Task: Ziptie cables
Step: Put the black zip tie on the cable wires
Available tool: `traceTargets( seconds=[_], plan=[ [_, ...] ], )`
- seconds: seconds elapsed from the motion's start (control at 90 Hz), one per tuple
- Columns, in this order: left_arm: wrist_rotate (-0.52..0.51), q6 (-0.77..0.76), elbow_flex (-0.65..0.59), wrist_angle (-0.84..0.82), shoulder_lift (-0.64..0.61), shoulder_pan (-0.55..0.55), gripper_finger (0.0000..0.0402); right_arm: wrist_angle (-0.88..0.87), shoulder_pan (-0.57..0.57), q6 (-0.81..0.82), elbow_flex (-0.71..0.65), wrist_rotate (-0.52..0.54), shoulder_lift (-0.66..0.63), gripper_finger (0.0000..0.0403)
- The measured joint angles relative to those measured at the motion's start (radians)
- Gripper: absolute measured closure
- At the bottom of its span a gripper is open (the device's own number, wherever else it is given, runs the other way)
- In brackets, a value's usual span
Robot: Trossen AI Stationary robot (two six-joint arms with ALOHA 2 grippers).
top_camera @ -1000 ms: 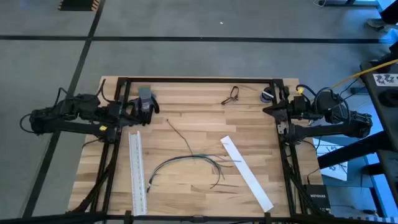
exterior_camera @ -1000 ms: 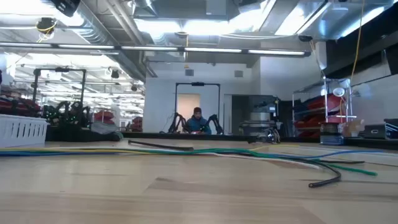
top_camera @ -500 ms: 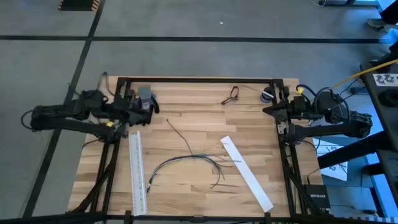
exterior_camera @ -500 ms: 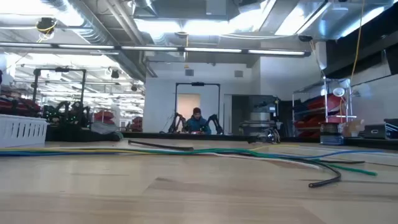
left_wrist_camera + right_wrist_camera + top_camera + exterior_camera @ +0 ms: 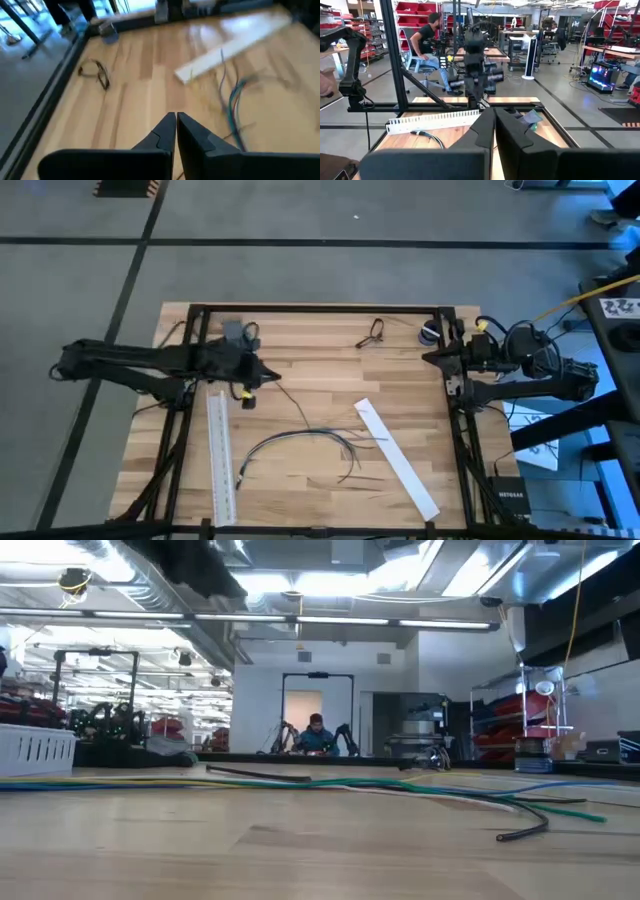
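Reaching over the wooden table [image 5: 320, 350], the left gripper [image 5: 262, 377] hangs with jaws pressed together, near the far strand of the cables [image 5: 300, 435], which curve across the table's middle between two white strips [image 5: 219, 455]. The right gripper [image 5: 432, 358], jaws also together, waits at the table's right edge.

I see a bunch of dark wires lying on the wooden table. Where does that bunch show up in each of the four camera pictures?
High view: the cables arc across the table's middle, between two white strips.
Low view: they run across the tabletop as long strands, ends at right.
Left wrist view: blurred, beyond the shut left claw, at right.
Right wrist view: only a dark loop near the toothed white strip; I cannot tell if it belongs.
Shared landmark: the flat white strip.
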Motion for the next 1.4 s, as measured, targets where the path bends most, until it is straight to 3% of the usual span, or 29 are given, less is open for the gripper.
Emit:
traceTargets(
  seconds=[0.167,0.467,0.556,0.722,1.022,1.156,1.4],
  plan=[
    [-0.013,-0.137,0.0,-0.088,0.065,0.105,0.0387,0.0,0.0,0.0,0.0,0.0,0.0,0.0403],
    [0.05,-0.471,0.0,-0.198,0.147,0.225,0.0293,0.0,0.0,0.0,0.0,0.0,0.0,0.0403],
    [0.05,-0.506,0.0,-0.207,0.185,0.241,0.0273,-0.001,0.0,0.0,0.0,0.0,0.0,0.0403],
    [0.035,-0.383,0.0,-0.241,0.281,0.253,0.0263,-0.005,0.0,0.0,0.0,0.0,0.0,0.0403],
    [0.032,0.031,0.0,-0.193,0.437,0.267,0.0263,-0.017,0.0,0.0,0.0,0.0,0.0,0.0403],
    [0.091,0.198,0.0,-0.184,0.503,0.266,0.0263,-0.021,0.0,0.0,0.0,0.0,0.0,0.0403],
    [0.11,0.292,0.002,-0.13,0.579,0.268,0.0265,-0.021,0.0,0.0,0.0,0.0,0.0,0.0403]
  ],
)
